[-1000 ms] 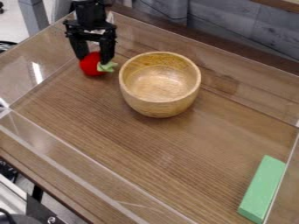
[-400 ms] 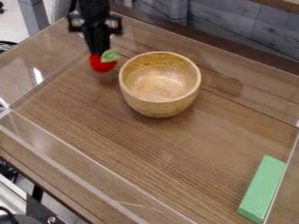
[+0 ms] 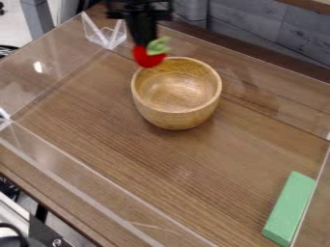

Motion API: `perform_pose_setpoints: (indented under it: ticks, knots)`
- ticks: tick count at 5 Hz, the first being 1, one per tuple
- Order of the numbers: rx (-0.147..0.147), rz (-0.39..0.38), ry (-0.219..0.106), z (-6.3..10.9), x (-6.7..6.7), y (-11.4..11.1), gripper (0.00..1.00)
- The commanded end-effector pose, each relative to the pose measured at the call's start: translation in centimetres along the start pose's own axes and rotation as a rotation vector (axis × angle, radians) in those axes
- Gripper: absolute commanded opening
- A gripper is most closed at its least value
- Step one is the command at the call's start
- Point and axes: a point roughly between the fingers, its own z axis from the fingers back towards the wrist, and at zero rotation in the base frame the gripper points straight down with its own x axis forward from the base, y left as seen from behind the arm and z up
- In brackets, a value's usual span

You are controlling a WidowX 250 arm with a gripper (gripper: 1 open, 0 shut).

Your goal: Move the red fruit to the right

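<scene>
Over the wooden bench [image 3: 194, 183], the gripper [image 3: 146, 43] apparently clamps the red fruit [image 3: 151, 55] above the wooden bowl [image 3: 177, 92], rightward placement pending.

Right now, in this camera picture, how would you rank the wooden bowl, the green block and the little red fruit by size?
1. Wooden bowl, clearly the largest.
2. Green block; it lies nearer the camera, which may flatter it, yet it looks smaller than the bowl.
3. Red fruit, the smallest, held up in the gripper at the bowl's far rim.
</scene>
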Motion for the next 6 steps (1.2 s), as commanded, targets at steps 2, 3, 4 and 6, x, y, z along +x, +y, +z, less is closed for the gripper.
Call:
perform_pose_setpoints:
  ticks: [2, 3, 4, 6]
  knots:
    - [-0.022, -0.173, -0.037, -0.2, -1.5, -8.2, 0.0]
    - [-0.036, -0.308, -0.009, -1.7, -2.1, -12.3, 0.0]
    - [-0.046, -0.367, 0.025, -4.0, -3.8, -15.7, 0.0]
    - [-0.066, -0.441, 0.078, -8.1, -5.8, -17.3, 0.0]
